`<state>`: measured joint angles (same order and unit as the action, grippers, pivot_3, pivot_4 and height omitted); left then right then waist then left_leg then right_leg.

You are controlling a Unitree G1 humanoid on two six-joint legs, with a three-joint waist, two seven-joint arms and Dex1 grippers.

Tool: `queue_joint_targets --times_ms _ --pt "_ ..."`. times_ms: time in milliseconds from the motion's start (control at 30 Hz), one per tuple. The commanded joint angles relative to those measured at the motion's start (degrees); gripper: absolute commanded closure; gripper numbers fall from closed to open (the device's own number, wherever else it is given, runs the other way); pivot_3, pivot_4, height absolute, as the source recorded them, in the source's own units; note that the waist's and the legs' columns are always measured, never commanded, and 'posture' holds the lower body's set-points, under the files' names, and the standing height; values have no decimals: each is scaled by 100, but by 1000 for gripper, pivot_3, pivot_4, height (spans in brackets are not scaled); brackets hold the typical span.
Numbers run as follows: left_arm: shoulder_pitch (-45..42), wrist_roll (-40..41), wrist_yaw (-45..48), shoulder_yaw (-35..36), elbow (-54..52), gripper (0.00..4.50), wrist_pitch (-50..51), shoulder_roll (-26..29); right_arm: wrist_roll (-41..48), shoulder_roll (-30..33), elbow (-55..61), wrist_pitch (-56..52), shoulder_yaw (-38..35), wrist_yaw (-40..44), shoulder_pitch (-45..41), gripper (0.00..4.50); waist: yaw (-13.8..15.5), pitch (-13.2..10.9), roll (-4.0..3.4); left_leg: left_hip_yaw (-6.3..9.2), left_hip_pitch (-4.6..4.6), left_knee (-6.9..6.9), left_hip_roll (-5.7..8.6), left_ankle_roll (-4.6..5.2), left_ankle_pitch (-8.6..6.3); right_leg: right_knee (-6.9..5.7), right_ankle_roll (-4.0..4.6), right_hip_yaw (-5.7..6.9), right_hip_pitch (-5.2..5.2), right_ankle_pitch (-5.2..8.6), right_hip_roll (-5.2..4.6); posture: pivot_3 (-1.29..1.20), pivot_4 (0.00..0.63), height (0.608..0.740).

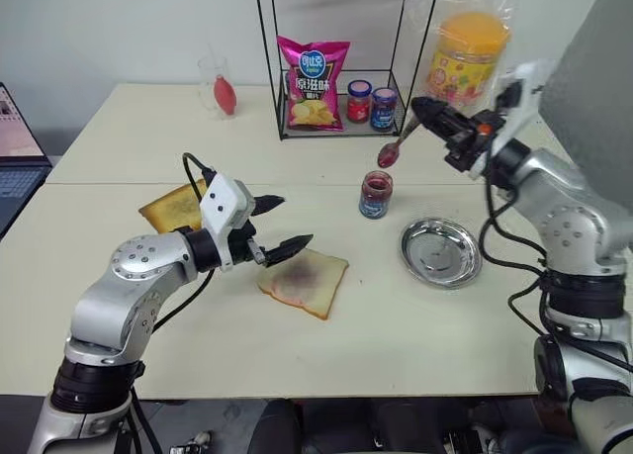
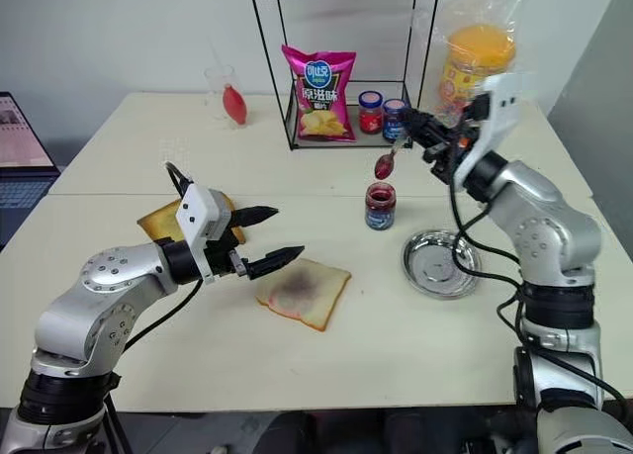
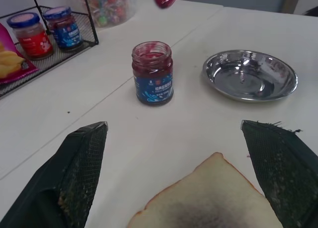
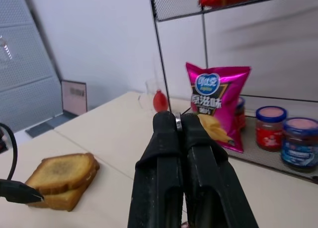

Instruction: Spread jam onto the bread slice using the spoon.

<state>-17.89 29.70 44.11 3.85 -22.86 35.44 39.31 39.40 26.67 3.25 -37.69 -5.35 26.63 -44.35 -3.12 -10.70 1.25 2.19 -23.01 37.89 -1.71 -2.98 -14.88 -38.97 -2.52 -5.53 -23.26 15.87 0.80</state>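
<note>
**Spoon held up over the jam jar**

Left eye view: The right gripper (image 1: 423, 109) has its fingers closed tight on the spoon (image 1: 396, 146). The spoon hangs in the air with red jam on its bowl, just above the jam (image 1: 376, 194) jar. The jar stands open on the surface (image 1: 396, 325). The round metal plate (image 1: 441, 252) lies at about 4 o'clock from the jar. The bread slice (image 1: 304, 281) lies flat at about 7 o'clock from the jar, with a purple stain in its middle. The left gripper (image 1: 277, 224) has its fingers wide open and holds nothing. It hangs at about 11 o'clock of the bread. Toasted slices (image 1: 176, 207) lie behind that arm.

Left wrist view: Two open fingers (image 3: 79, 173) stand on either side of the bread corner. The jar and the plate sit farther off.

Right wrist view: The closed fingers (image 4: 164, 178) press together on the thin metal handle. A pink chip bag (image 4: 214, 101) stands on a wire rack (image 4: 164, 49).
</note>
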Motion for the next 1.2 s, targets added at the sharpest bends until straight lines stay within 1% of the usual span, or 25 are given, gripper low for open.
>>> queue_joint_targets --times_ms 33,200,400,567,767,900,1067,1200 --pt "84 239 30 186 -365 0 140 95 -623 -25 -320 648 290 363 -221 4464 4 0 0 -2 -1 0 1 0 0 1 0 -1 0 0 -2 0 150 740" --pt "193 428 72 248 -560 0 261 152 -1159 -132 -668 1193 481 579 -282 4464 0 0 0 -1 -2 1 3 0 0 -2 0 1 -3 0 -8 0 150 740" --pt "250 466 45 245 -622 0 285 219 -1611 -263 -998 1572 578 696 -338 4464 -14 0 0 -1 4 2 1 0 0 -8 1 0 -3 -1 -4 0 150 740" --pt "239 463 33 234 -591 0 268 260 -2081 -326 -1371 1884 801 805 -369 4464 -14 0 0 -2 3 2 2 0 0 -6 1 -1 -3 -1 -4 0 150 740" --pt "231 449 32 230 -591 0 267 287 -2404 -422 -1720 2190 855 874 -401 4464 -14 0 0 -1 3 1 2 0 0 -6 1 0 -3 -1 -4 0 150 740" --pt "232 425 43 205 -608 0 255 313 -2331 -550 -1839 1825 816 893 -382 4464 -14 0 0 -1 3 1 2 0 0 -7 2 0 -3 -1 -4 0 150 740" --pt "196 454 35 215 -640 0 257 327 -2377 -590 -1928 1716 775 897 -393 4464 -14 -1 0 0 3 1 2 0 0 -8 2 1 -3 -1 -4 0 150 740" --pt "157 472 28 239 -614 0 257 320 -2180 -700 -1898 1328 628 859 -399 4464 -15 -1 0 0 3 1 2 0 0 -7 2 0 -3 -1 -4 0 150 740"
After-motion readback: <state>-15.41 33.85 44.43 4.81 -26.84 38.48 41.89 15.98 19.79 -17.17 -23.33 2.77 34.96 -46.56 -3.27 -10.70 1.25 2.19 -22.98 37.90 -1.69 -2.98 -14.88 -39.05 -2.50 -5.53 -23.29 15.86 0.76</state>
